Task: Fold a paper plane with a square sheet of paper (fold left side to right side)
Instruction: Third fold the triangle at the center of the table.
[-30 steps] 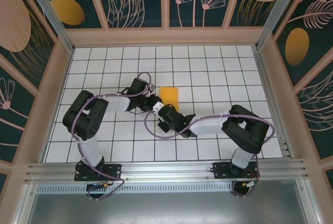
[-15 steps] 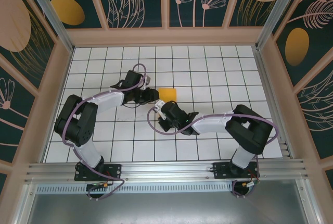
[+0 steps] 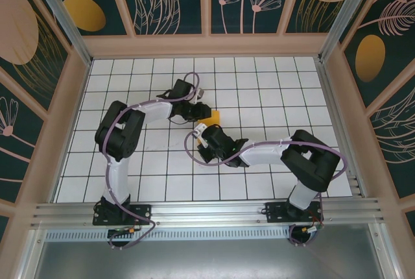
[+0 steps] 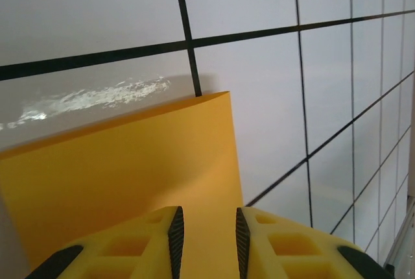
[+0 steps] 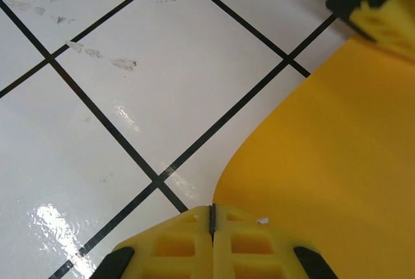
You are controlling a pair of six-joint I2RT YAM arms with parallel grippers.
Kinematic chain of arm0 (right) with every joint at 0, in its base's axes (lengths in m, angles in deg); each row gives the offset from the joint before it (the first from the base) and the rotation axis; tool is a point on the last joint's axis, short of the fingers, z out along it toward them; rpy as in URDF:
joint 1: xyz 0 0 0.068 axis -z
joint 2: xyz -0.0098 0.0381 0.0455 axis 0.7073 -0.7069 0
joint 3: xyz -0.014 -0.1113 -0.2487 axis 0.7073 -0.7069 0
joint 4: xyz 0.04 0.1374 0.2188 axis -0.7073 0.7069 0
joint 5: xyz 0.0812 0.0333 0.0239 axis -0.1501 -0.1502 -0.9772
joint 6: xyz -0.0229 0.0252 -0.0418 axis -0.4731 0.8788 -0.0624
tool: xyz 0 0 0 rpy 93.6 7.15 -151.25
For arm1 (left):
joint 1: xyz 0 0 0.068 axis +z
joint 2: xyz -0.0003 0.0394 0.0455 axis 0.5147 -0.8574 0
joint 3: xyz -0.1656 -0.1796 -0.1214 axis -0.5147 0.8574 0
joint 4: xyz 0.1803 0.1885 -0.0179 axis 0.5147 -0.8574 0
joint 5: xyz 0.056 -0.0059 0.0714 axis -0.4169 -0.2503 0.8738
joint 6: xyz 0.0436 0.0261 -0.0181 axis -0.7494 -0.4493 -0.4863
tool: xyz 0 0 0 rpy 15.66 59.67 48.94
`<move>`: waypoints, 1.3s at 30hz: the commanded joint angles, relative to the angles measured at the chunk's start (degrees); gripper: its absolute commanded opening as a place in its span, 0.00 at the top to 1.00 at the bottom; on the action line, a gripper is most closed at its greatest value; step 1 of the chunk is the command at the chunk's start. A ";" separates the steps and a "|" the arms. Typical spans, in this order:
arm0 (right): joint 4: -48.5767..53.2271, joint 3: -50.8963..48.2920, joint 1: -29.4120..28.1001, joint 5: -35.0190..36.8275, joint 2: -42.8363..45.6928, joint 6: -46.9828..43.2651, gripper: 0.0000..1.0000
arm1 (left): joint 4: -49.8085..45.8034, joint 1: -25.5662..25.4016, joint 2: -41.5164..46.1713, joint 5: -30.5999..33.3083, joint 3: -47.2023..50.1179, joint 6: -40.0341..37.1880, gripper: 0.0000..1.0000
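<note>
The left end effector (image 4: 207,227) had its two yellow fingers a narrow gap apart and gripped nothing. Orange showed through the gap as it hung just over the square sheet of paper (image 4: 130,169). Behind it the left arm (image 3: 152,110) reached out from its base and bent rightward across the white gridded worktop (image 5: 162,65).

The right end effector (image 5: 212,213) was closed tight, finger against finger, with its tips down at the curved near edge of the sheet. Whether they pinched the paper or only pressed on it could not be told. The right arm (image 3: 266,154) lay low, stretched leftward from its base toward the middle of the worktop.

Half a second earlier the left end effector had sat left of the sheet. It had since swung right over it, its elbow shifting right too, and less orange showed from above. The right arm had hardly moved.

There were two arms, two end effectors and one sheet, which lay near the worktop's middle between the two end effectors.
</note>
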 commanded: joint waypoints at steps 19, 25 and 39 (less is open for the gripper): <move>8.12 2.51 10.56 -6.71 0.90 8.69 1.00 | -4.04 -1.04 -6.13 3.18 -1.85 -3.74 0.73; 10.64 5.06 12.84 -5.70 -1.35 9.75 1.00 | -4.13 -1.30 -6.14 3.18 -2.02 -3.85 0.73; 12.71 8.20 14.71 -5.03 -5.44 11.06 1.00 | -4.21 -1.52 -6.22 3.14 -2.08 -4.03 0.74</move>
